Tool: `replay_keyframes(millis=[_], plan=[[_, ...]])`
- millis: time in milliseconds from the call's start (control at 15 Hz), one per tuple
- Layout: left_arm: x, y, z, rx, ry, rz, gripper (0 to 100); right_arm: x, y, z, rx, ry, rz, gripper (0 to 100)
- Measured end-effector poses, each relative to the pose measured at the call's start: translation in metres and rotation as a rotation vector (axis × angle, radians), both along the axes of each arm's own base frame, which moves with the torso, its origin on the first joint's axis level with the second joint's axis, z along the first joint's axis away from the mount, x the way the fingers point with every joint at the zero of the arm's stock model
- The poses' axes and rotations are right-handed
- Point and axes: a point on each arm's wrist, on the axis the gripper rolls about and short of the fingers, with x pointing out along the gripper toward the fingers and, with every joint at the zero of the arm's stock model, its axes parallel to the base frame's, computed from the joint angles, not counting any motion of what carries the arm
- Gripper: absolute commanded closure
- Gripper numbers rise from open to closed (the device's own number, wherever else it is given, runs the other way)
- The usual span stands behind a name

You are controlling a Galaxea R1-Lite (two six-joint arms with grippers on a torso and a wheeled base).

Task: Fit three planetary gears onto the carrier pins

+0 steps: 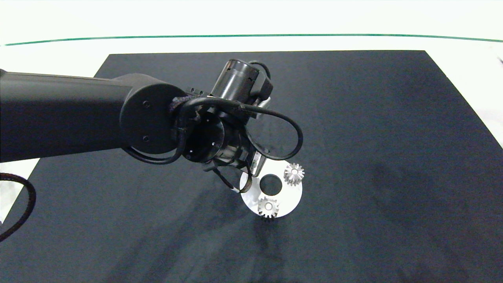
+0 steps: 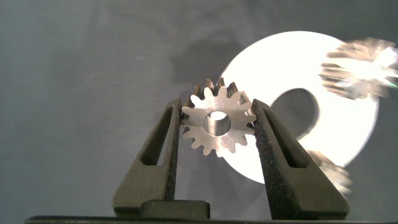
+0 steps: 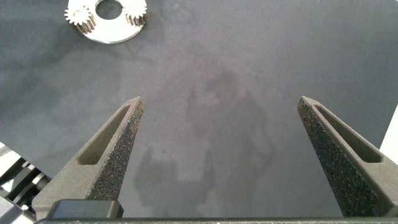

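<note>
The white carrier disc (image 1: 289,196) lies on the black mat with two planetary gears seated on it, one at its far right (image 1: 294,173) and one at its near edge (image 1: 268,207). My left gripper (image 2: 217,111) is shut on the third gear (image 2: 217,121), held flat by its teeth just above the disc's (image 2: 348,124) left rim. No bare carrier pin shows; the held gear and the wrist cover that side. My right gripper (image 3: 221,143) hangs open over bare mat, far from the disc (image 3: 112,32).
The black mat (image 1: 393,157) covers most of the white table. The left arm (image 1: 78,114) spans the mat's left half, with a looped cable (image 1: 292,137) over the disc. The right arm is outside the head view.
</note>
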Motion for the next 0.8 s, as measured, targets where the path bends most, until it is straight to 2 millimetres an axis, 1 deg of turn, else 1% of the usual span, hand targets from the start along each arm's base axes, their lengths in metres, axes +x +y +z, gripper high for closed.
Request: replay_keyframes(millis=[133,333,800], plan=[[-0.002,-0.004,0.001,0.001,-0.007,-0.018,78,0.000,0.000,0.000,-0.001,0.001,0.000,0],[0.000,-0.008,-0.001,0.009,-0.007,-0.025,78,0.000,0.000,0.000,0.000,0.000,0.000,0],[0.004,-0.001,-0.009,0.067,0.038,-0.013,78,0.000,0.000,0.000,0.000,0.001,0.000,0]])
